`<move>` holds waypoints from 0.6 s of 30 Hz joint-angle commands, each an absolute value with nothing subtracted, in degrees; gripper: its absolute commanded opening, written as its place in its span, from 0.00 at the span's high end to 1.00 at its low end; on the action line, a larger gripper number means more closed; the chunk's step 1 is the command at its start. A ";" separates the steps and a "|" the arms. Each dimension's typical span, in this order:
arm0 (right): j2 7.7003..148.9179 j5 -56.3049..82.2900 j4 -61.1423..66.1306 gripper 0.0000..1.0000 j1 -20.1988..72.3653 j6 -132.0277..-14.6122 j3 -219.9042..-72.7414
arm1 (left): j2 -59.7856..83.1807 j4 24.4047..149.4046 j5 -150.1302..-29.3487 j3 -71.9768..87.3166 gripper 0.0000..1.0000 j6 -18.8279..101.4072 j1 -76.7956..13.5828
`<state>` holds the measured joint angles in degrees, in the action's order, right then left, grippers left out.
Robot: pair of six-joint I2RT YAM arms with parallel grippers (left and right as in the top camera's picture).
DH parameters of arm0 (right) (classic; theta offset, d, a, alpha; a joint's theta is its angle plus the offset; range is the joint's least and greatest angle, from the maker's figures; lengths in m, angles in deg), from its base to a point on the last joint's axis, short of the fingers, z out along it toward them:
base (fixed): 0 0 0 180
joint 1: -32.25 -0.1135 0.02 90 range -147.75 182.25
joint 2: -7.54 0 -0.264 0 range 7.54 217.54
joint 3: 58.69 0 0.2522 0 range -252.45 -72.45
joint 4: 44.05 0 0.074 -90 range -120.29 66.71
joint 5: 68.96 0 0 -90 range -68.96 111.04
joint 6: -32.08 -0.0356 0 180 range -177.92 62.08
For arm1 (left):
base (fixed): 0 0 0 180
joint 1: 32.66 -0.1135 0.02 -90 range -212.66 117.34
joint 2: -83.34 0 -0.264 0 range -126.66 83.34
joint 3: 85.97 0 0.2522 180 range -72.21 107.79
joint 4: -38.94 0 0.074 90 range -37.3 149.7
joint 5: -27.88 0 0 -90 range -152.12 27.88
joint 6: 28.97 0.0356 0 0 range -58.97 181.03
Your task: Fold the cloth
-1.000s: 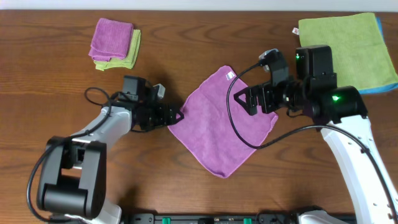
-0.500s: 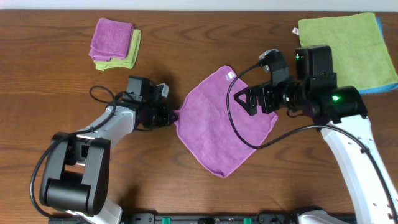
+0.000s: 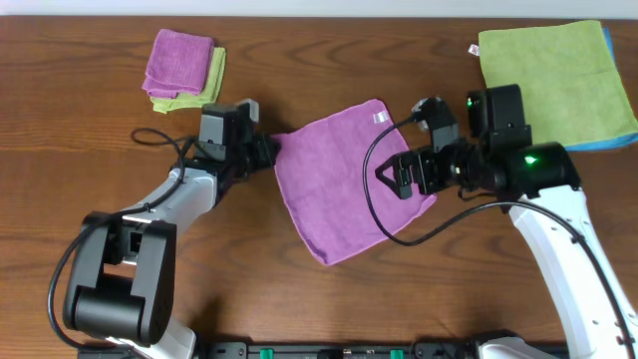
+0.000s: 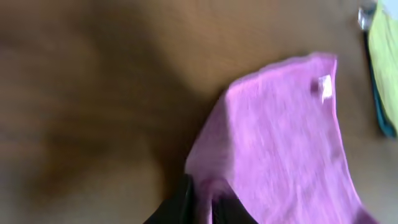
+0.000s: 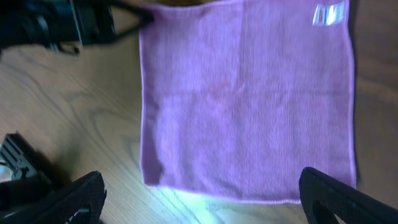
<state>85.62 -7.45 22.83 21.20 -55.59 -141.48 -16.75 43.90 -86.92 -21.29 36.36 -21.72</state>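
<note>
The purple cloth point(image 3: 339, 179) lies spread flat in the middle of the table, with a white tag point(image 3: 380, 119) at its far right corner. My left gripper point(image 3: 271, 150) is shut on the cloth's far left corner. The left wrist view shows the cloth point(image 4: 286, 137) bunched between the dark fingers of this gripper point(image 4: 204, 194). My right gripper point(image 3: 393, 179) hovers open above the cloth's right side. In the right wrist view its gripper point(image 5: 202, 194) has fingers wide apart over the cloth's near edge point(image 5: 249, 99), holding nothing.
A folded purple cloth point(image 3: 182, 68) on a folded green one sits at the back left. A large green cloth over a blue one point(image 3: 553, 75) lies at the back right. The right arm's black cable point(image 3: 369, 184) loops over the purple cloth.
My left gripper shut on the cloth's left corner and pulled it toward the far side, so the cloth turned from a diamond to squarer. The right gripper shifted slightly nearer, still open.
</note>
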 commanded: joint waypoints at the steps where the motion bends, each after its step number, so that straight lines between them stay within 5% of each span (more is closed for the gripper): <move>1: 85.42 -7.50 22.55 0.01 21.29 -54.63 -139.38 | -17.67 41.26 -78.00 -18.34 0.87 35.49 -21.80; 5: 85.45 -7.50 20.95 0.01 21.29 -54.65 -137.00 | -19.66 37.21 -74.31 -15.94 0.87 35.53 -21.80; 7: 85.42 -7.50 20.03 0.01 21.29 -54.68 -135.97 | -20.79 36.97 -74.13 -14.47 0.78 35.53 -21.80; 9: 85.42 -7.48 19.86 0.01 21.31 -54.65 -135.67 | -21.03 36.99 -73.57 -13.95 0.56 35.88 -21.85; 10: 85.42 -7.48 19.77 0.01 21.31 -54.65 -135.67 | -20.88 36.99 -73.08 -13.95 0.34 36.58 -22.00; 12: 85.42 -7.43 19.33 0.01 21.50 -54.65 -135.69 | -20.29 37.45 -73.15 -13.95 0.07 37.02 -22.55; 18: 85.42 -5.55 19.20 0.01 25.09 -54.65 -135.67 | -14.56 45.93 -75.49 -13.92 0.05 37.02 -24.91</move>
<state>85.64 -6.67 19.31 22.99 -55.55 -136.00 -18.80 43.81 -74.90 -14.95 35.97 -23.79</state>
